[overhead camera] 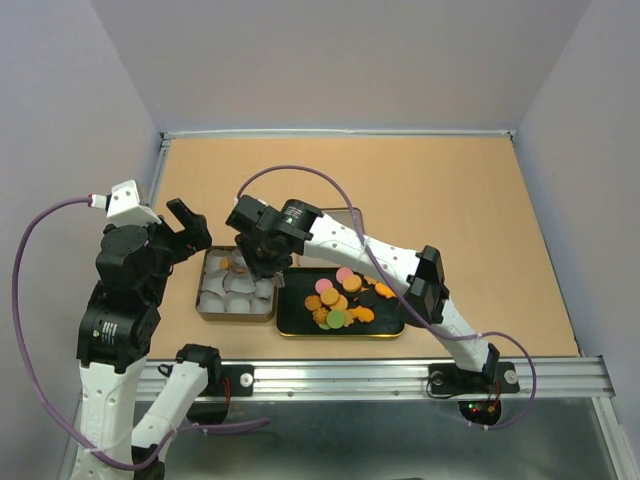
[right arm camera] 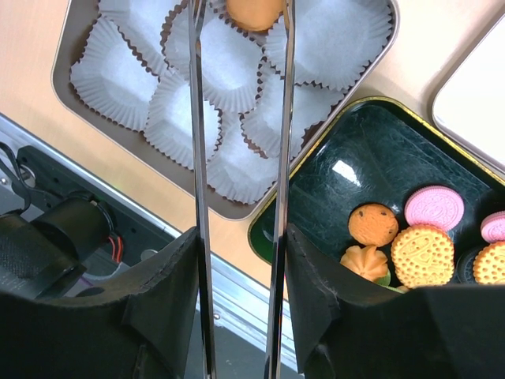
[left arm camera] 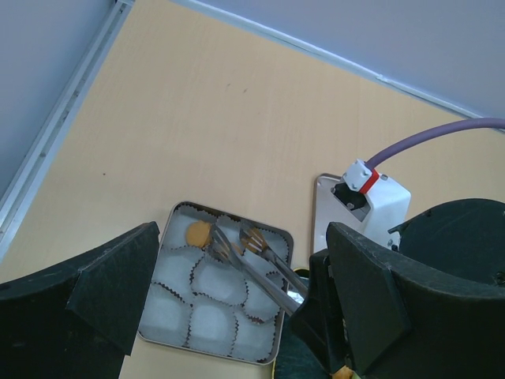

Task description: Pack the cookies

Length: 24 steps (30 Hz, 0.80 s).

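The cookies [overhead camera: 340,305] lie piled on a black tray [overhead camera: 290,325]; in the right wrist view they [right arm camera: 418,253] are round, pink and orange. My right gripper [overhead camera: 262,262] [right arm camera: 241,245] is shut on metal tongs [right arm camera: 197,158], whose tips reach over a silver tin [overhead camera: 208,312] lined with white paper cups. An orange cookie [right arm camera: 252,12] sits between the parted tong tips in a far cup. The left wrist view shows the tongs [left arm camera: 260,272] and that cookie [left arm camera: 254,241]. My left gripper [overhead camera: 185,235] [left arm camera: 241,253] hangs open and empty above the tin's left side.
The tin's silver lid [overhead camera: 350,215] [right arm camera: 473,103] lies behind the tray, partly under the right arm. The tin [left arm camera: 205,350] [right arm camera: 59,75] and tray [right arm camera: 331,189] sit side by side close to the table's near metal rail [overhead camera: 380,375]. Purple walls enclose the table.
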Tool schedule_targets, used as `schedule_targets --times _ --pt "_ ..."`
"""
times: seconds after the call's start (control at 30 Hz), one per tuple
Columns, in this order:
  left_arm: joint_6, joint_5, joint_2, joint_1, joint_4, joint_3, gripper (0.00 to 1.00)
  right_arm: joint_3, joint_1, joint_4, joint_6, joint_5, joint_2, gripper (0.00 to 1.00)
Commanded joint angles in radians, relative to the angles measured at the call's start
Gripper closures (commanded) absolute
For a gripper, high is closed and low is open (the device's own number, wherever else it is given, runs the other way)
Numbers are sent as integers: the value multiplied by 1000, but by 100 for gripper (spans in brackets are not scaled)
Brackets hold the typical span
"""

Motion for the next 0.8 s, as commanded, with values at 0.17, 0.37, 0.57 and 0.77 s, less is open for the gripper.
schedule_targets --times 0.17,0.37,0.57,0.77 --pt "18 -15 7 -6 27 36 1 15 -4 48 7 78 -150 51" --pt "23 -7 26 -6 33 43 1 -196 -4 46 54 174 -325 51" --pt "7 30 30 -6 55 20 1 -532 -4 46 157 246 -591 51" --pt "-2 89 55 -8 76 7 1 -847 -9 -15 327 280 -838 50"
